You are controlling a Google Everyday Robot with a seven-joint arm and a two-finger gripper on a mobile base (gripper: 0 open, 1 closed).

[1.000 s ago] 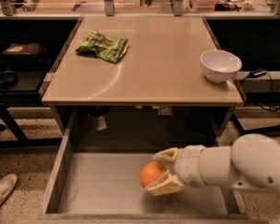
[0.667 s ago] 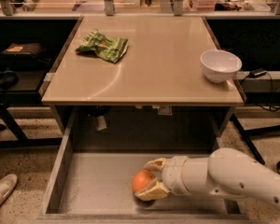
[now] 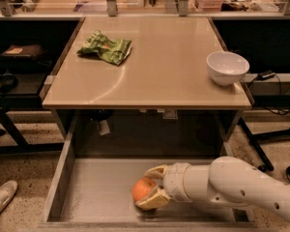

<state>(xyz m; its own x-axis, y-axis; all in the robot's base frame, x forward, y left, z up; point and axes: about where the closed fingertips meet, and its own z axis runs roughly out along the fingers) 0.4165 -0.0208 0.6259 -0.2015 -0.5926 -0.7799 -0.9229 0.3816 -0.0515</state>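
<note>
An orange [image 3: 142, 189] sits low in the open grey drawer [image 3: 96, 187], near its front middle. My gripper [image 3: 151, 187] reaches in from the right on a white arm [image 3: 232, 187], and its tan fingers [image 3: 150, 202] close around the orange from above and below. The fruit is at or just above the drawer floor; I cannot tell whether it touches.
The tan table top [image 3: 150, 66] above the drawer carries a crumpled green chip bag [image 3: 105, 47] at the back left and a white bowl [image 3: 227, 67] at the right edge. Dark shelving flanks both sides. A shoe [image 3: 2, 199] lies on the floor at left.
The arm has pushed left and lower into the drawer, carrying the orange with it toward the front middle.
</note>
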